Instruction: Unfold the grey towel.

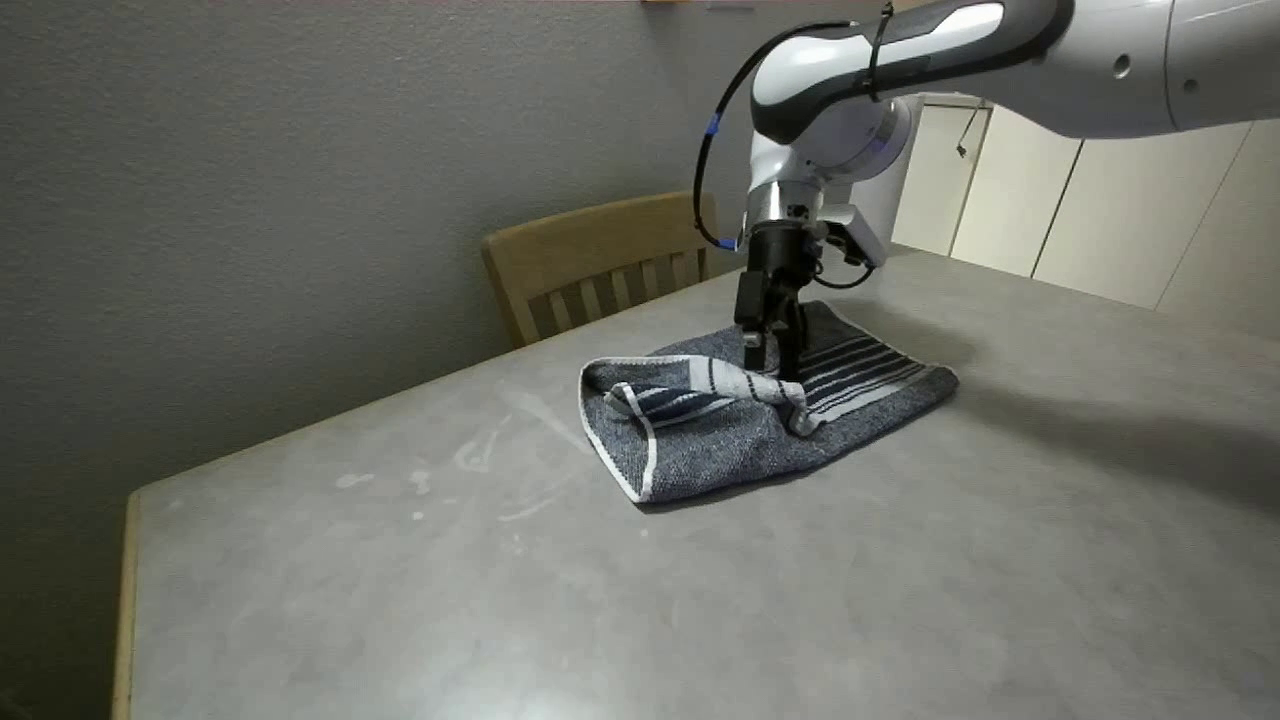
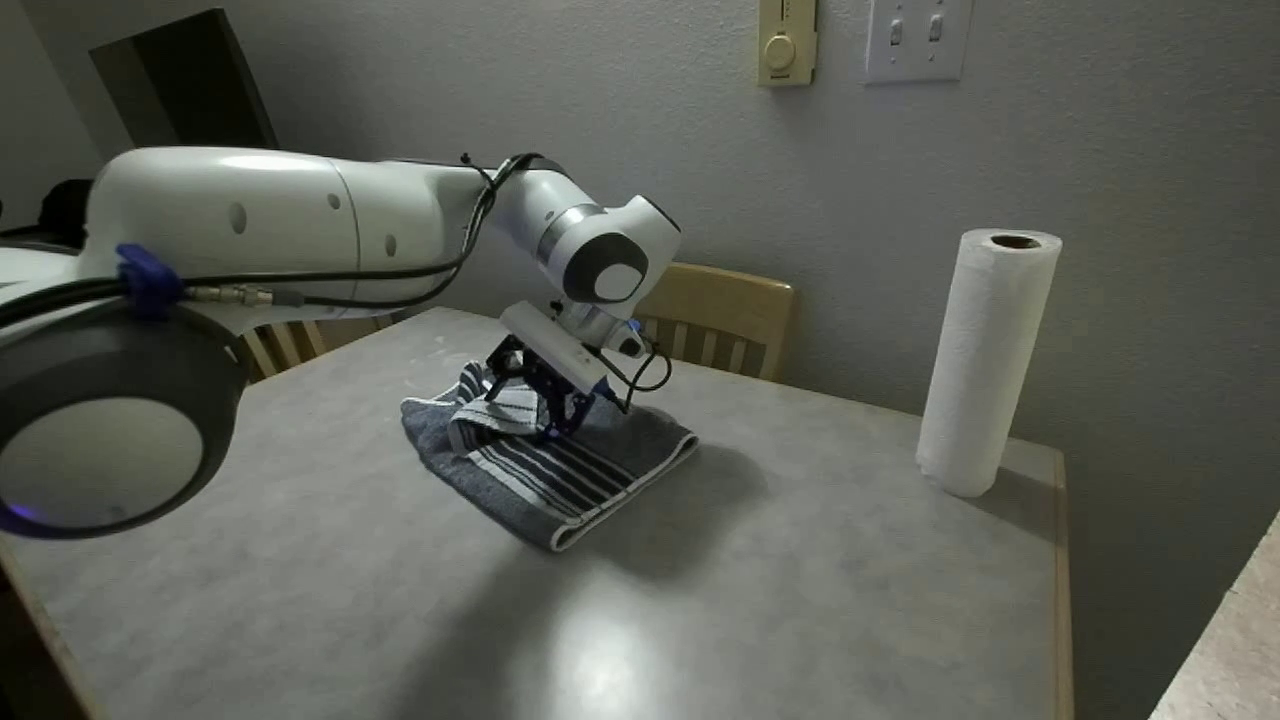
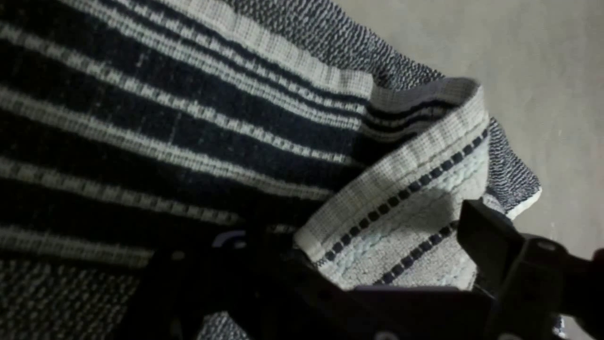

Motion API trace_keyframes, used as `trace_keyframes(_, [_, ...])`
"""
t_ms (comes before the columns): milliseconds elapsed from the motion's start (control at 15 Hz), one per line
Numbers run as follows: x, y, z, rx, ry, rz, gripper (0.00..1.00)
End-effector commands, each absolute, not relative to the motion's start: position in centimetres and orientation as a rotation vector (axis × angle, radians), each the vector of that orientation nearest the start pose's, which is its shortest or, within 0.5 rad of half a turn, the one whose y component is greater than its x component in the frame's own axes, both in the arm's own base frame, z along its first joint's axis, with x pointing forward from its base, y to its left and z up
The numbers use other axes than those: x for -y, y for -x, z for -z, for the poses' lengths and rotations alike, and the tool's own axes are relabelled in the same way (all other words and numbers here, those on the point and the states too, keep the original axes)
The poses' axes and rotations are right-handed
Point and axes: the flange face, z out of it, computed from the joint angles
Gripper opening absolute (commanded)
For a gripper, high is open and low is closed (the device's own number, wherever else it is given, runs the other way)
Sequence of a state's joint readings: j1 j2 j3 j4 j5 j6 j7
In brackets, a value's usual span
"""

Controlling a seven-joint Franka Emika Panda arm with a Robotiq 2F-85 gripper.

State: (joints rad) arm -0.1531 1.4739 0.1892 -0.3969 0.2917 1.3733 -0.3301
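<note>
The grey towel (image 1: 720, 455) lies on the table, partly folded over itself, its striped face (image 2: 575, 475) showing on one side. Near its middle a pale flap with dark dashed stripes (image 3: 406, 189) is turned back, and at one end a white-edged corner (image 1: 640, 440) is loosely curled. From above, my gripper (image 1: 772, 362) reaches down to the cloth. Its fingers stand wide apart in the wrist view, with the pale flap lying between and below them; whether the tips touch the cloth I cannot tell. The underlayers are hidden.
The grey table (image 1: 400, 600) carries the towel, and a white paper roll (image 2: 985, 370) stands upright near one table edge. A wooden chair (image 1: 600, 250) backs onto the far edge, with a wall close behind.
</note>
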Motion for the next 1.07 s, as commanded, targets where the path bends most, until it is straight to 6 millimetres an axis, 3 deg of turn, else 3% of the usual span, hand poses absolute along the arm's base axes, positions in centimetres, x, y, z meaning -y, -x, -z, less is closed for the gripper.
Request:
trace_keyframes(0, [2.6, -74.7, -12.2, 0.286, 2.497, -0.456, 1.0])
trace_keyframes(1000, [1.5, -75.3, -13.3, 0.295, 2.497, -0.42, 1.0])
